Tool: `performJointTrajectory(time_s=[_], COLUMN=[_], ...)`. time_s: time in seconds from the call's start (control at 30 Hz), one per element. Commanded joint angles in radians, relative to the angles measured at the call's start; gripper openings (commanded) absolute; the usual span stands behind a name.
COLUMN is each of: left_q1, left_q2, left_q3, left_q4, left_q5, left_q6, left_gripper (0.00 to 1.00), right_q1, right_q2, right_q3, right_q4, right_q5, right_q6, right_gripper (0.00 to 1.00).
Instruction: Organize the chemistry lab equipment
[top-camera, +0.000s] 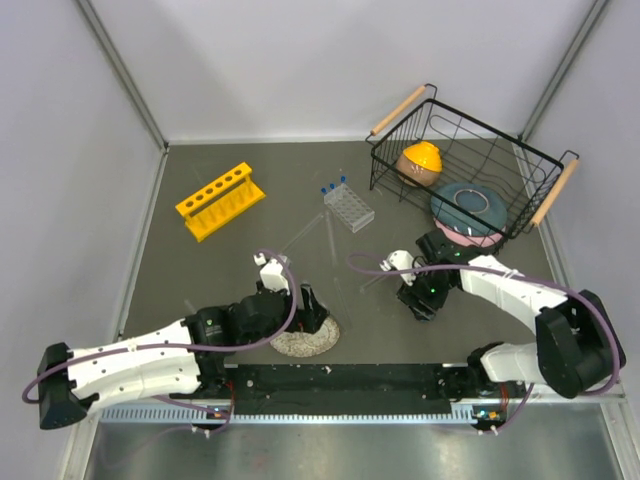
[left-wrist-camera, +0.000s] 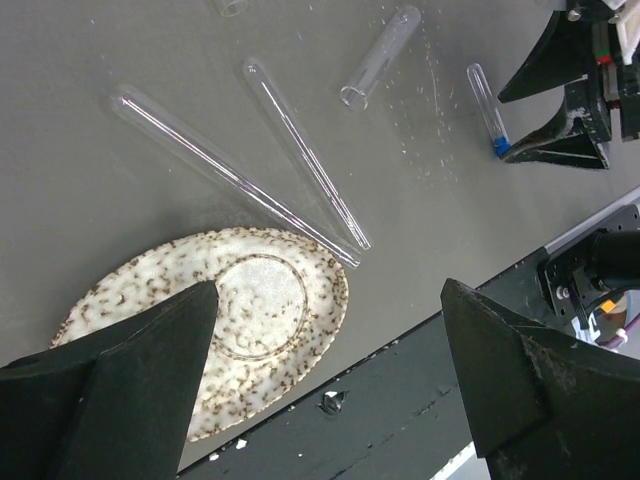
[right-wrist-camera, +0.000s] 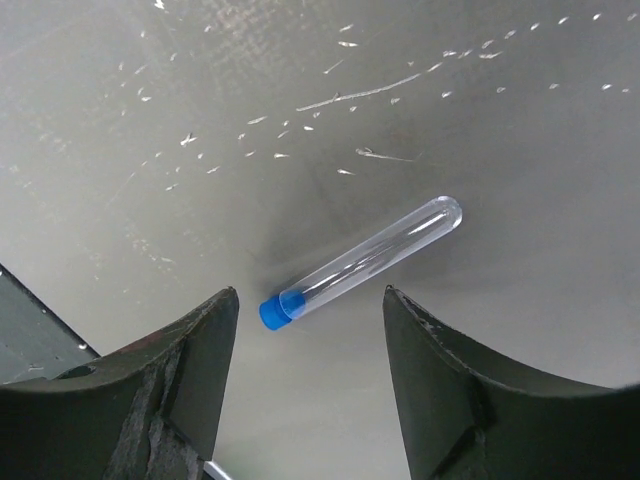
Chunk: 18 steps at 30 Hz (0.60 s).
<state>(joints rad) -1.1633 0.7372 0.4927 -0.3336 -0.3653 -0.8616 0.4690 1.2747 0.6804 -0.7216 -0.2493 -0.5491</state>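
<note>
Currently the left end effector (left-wrist-camera: 328, 295) is spread wide with nothing in it, hovering over the round speckled flat disc (left-wrist-camera: 262, 300) at the near edge of the grey surface (left-wrist-camera: 120, 40). Its fingers block part of the disc's near side in the wrist view. In the top view the arm hides much of the disc.

Two long thin clear test tubes (left-wrist-camera: 235, 175) lie flat just beyond the disc, converging toward it. The longer one's end reaches the disc rim; can't tell whether it rests on it. A shorter, wider clear open tube (left-wrist-camera: 378, 57) lies further out. Another clear piece is cut off at the top edge of that view. From the top camera all this glass is barely readable against the grey.

The right end effector (right-wrist-camera: 305, 300) is also spread, gripping nothing. A short clear blue-capped vial (right-wrist-camera: 360, 262) lies flat on the surface with its cap end between the fingers, apparently touching neither.

The yellow six-hole tube rack (top-camera: 220, 200) stands far left. The small clear plastic rack (top-camera: 348, 207) sits mid-surface with blue-capped vials (top-camera: 333, 186) upright in it, too small to count. The black wire basket (top-camera: 500, 133) is far right, its dishes partly masked by the wires.
</note>
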Motion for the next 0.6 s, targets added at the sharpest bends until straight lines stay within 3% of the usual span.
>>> performJointTrajectory(time_s=[0.0, 0.37, 0.43, 0.57], left_q1=[0.013, 0.036, 0.05, 0.088], left_q2=[-0.022, -0.117, -0.128, -0.099], left_q3=[-0.025, -0.131, -0.147, -0.177], left_q4=[0.088, 0.191, 0.221, 0.321], left_q5=[0.02, 0.04, 0.068, 0.143], left_q6=[-0.007, -0.092, -0.111, -0.135], left_gripper=[0.99, 0.99, 0.99, 0.99], right_q1=[0.005, 0.005, 0.005, 0.005], right_q2=[0.026, 0.114, 0.112, 0.103], right_q3=[0.005, 0.024, 0.025, 0.044], right_q4=[0.051, 0.054, 0.054, 0.044], right_q5=[0.022, 0.031, 0.027, 0.006], right_q6=[0.029, 0.052, 0.049, 0.025], right_gripper=[0.58, 0.28, 0.19, 0.1])
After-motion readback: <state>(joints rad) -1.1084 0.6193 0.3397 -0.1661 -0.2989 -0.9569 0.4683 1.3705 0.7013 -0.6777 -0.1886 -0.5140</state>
